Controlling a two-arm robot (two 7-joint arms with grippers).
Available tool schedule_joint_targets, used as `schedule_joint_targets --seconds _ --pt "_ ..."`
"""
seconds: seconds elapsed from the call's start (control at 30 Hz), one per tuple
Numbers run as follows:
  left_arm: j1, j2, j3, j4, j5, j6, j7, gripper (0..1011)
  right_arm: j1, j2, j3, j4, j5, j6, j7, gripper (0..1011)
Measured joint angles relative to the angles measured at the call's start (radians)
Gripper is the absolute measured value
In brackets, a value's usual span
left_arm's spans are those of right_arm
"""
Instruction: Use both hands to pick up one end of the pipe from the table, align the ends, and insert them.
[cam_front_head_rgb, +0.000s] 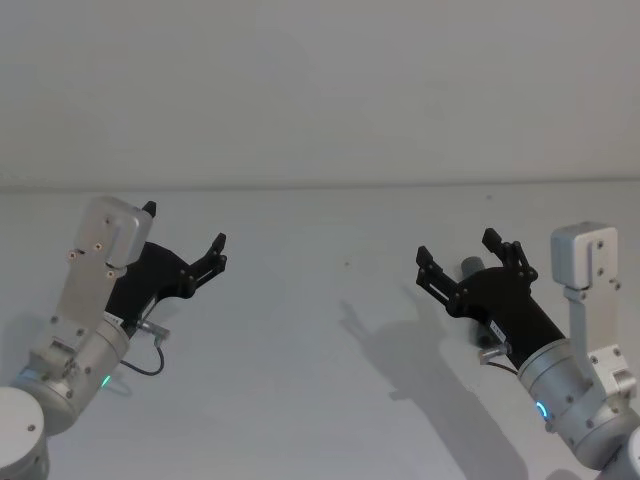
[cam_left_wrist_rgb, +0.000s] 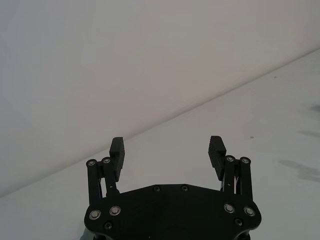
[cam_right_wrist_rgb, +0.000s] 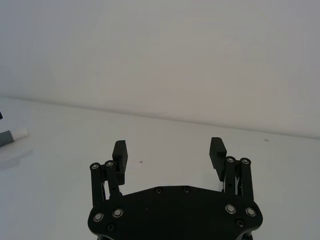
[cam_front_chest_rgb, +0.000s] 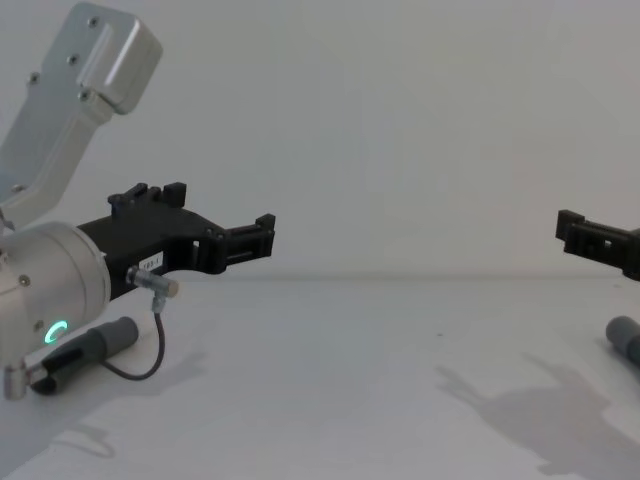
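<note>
Left gripper (cam_front_head_rgb: 185, 228) and right gripper (cam_front_head_rgb: 457, 247) hang above the white bench (cam_front_head_rgb: 300, 400), well apart, their fingers (cam_left_wrist_rgb: 216, 152) spread and holding nothing. One pipe piece (cam_front_chest_rgb: 95, 348) shows low beside the left wrist, which partly hides its dark corrugated part; a thin black cable (cam_front_chest_rgb: 160, 335) loops just beside it. A grey cuff (cam_front_chest_rgb: 625, 340) rests on the bench beneath the right gripper. The right wrist view shows a white-tipped end (cam_right_wrist_rgb: 11, 136) on the bench; which piece it belongs to cannot be told. A plain wall (cam_front_head_rgb: 320, 90) stands behind.
</note>
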Motion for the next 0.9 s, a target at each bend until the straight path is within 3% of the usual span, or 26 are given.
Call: schedule_joint_targets --seconds 0.9 --pt "0.000 0.000 0.000 0.000 0.000 0.000 0.000 1002 0.000 0.000 0.000 0.000 0.000 0.000 0.000 1001"
